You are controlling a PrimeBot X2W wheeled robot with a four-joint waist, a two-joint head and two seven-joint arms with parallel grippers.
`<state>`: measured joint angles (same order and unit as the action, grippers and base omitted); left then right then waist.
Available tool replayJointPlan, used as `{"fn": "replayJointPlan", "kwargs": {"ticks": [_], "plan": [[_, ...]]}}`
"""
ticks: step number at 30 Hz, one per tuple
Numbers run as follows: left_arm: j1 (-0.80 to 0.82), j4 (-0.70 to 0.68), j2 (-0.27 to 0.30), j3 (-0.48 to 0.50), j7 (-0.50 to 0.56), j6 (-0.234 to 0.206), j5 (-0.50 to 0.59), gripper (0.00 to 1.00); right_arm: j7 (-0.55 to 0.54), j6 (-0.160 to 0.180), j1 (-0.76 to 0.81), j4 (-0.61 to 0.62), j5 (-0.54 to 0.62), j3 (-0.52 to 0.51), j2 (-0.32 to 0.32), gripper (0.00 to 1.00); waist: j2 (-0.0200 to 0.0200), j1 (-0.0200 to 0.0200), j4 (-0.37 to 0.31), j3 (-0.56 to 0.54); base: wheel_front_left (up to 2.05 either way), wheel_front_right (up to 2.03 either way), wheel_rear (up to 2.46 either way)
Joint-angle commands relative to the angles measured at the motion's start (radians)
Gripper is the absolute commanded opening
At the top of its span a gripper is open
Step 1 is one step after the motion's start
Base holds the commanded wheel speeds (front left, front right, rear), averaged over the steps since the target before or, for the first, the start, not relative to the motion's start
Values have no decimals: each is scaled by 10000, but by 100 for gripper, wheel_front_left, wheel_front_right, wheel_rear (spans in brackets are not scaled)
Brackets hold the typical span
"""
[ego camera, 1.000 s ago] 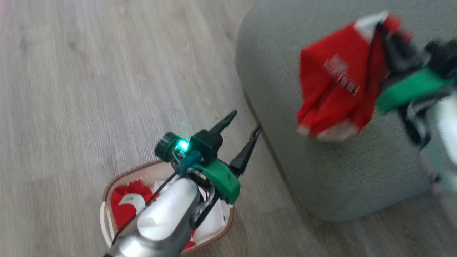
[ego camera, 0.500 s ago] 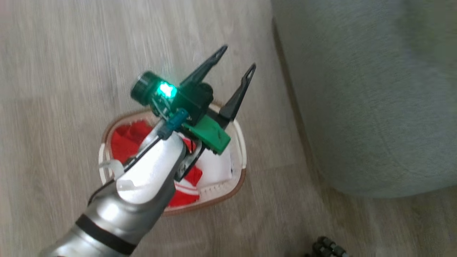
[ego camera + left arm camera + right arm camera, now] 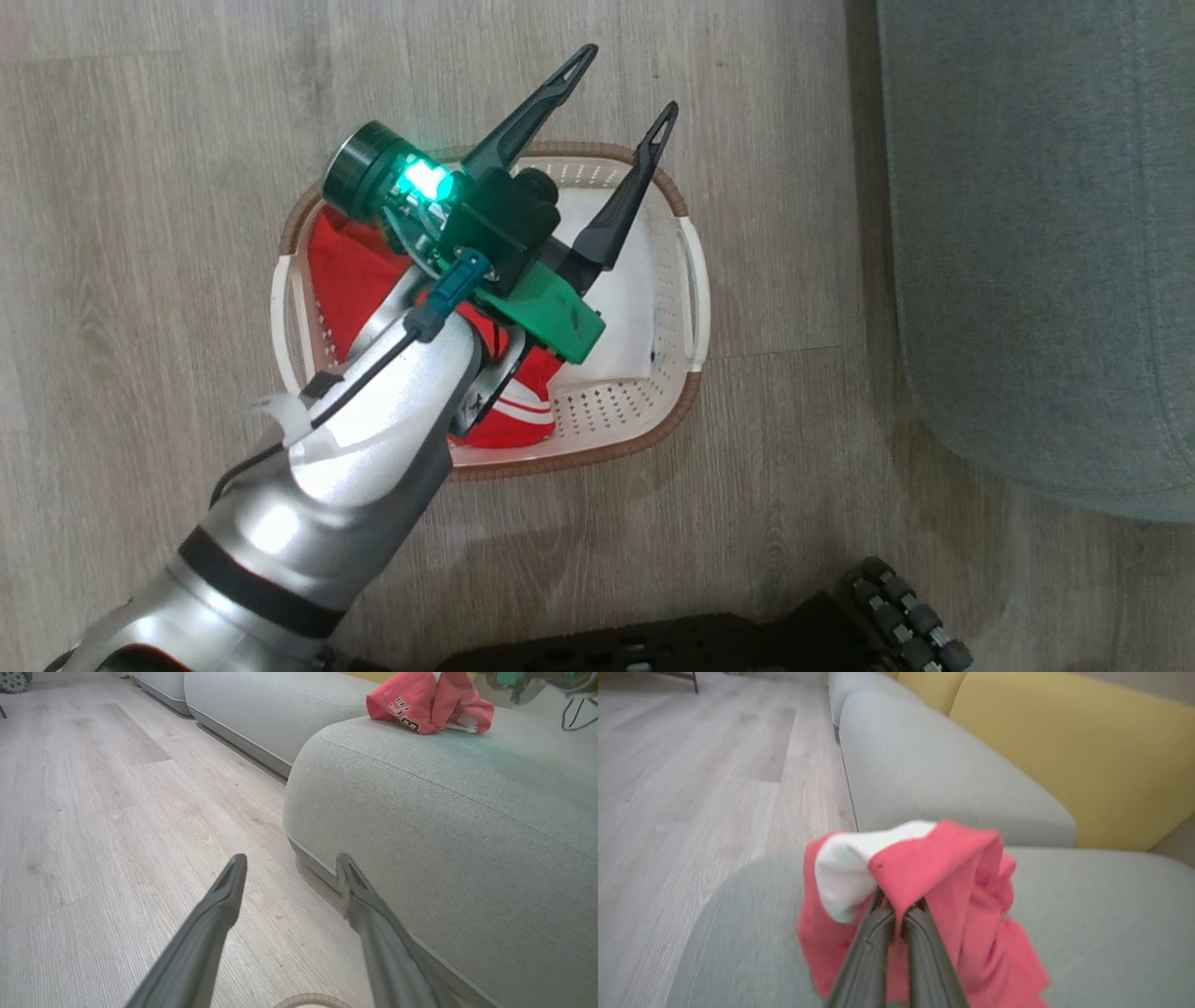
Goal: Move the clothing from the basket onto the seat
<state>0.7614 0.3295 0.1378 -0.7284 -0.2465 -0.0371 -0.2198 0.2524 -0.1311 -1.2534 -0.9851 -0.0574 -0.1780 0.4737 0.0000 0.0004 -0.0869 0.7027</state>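
Observation:
The cream basket (image 3: pixel 686 280) stands on the floor and holds red clothing (image 3: pixel 345 271) beside a flat white sheet (image 3: pixel 625 308). My left gripper (image 3: pixel 624 89) hovers above the basket's far rim, open, with nothing between its fingers; the left wrist view also shows it open (image 3: pixel 290 858). The grey-green seat (image 3: pixel 1027 233) lies to the right of the basket. My right gripper (image 3: pixel 899 905) is shut on a red garment with a white panel (image 3: pixel 948 872) over the seat (image 3: pixel 1087 914). From the left wrist, that garment (image 3: pixel 420 700) seems to rest its lower folds on the cushion (image 3: pixel 420 812).
Pale wood floor (image 3: pixel 140 187) surrounds the basket. My dark wheeled base (image 3: pixel 700 644) lies along the head view's bottom edge. A second grey cushion (image 3: pixel 924 765) and a yellow backrest (image 3: pixel 1064 742) stand behind the seat. The basket's brown rim (image 3: pixel 310 1001) sits below my left fingers.
The head camera has swung down and left, bringing the basket to the middle. The right gripper with its red garment has left that view. My left gripper stays open.

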Motion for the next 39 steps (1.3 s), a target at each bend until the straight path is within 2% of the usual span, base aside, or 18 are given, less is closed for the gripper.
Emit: {"fn": "replayJointPlan", "kwargs": {"ticks": [1, 9, 10, 11, 12, 13, 24, 29, 39], "plan": [[150, -308, 167, 230, 20, -70, 78, 100, 90, 4, 453, 243, 147, -218, 13, 0, 0, -4, 63, 94, 0, 0, 0], [-47, -80, 174, 161, -20, -86, -63, 100, 92, 4, 1390, 489, 493, -661, -858, 0, 0, -4, -104, -80, 0, 0, 0], [-74, -46, 160, 163, -28, -85, -97, 100, 92, 4, 1476, 574, 496, -662, -942, 32, 0, -4, -118, -125, 0, 0, 0], [-108, -8, 150, 166, -38, -87, -128, 100, 92, 4, 1575, 657, 486, -640, -1027, 46, 0, -4, -134, -187, 0, 0, 0], [-145, 22, 135, 173, -48, -91, -165, 100, 92, 4, 1685, 726, 473, -568, -1099, 96, 0, -4, -143, -248, 0, 0, 0], [-187, 47, 120, 195, -60, -100, -209, 100, 92, 4, 1794, 828, 444, -480, -1156, 100, 0, -4, -152, -325, 0, 0, 0], [-974, 39, 41, 794, -146, -291, -707, 100, 93, 4, 3333, 1993, -400, 713, -1180, 100, 0, -4, -135, -1854, 0, 0, 0], [-1789, -239, -70, 1407, -150, -359, -1009, 100, 93, 4, 4028, 2492, -662, 1282, -1177, 100, 0, -4, -8, -2979, 0, 0, 0], [-4064, -683, -225, 3016, -151, -668, -1114, 100, 93, 4, 5520, 3329, -1393, 2160, -2314, 100, 0, -4, 421, -5108, 0, 0, 0]]}}
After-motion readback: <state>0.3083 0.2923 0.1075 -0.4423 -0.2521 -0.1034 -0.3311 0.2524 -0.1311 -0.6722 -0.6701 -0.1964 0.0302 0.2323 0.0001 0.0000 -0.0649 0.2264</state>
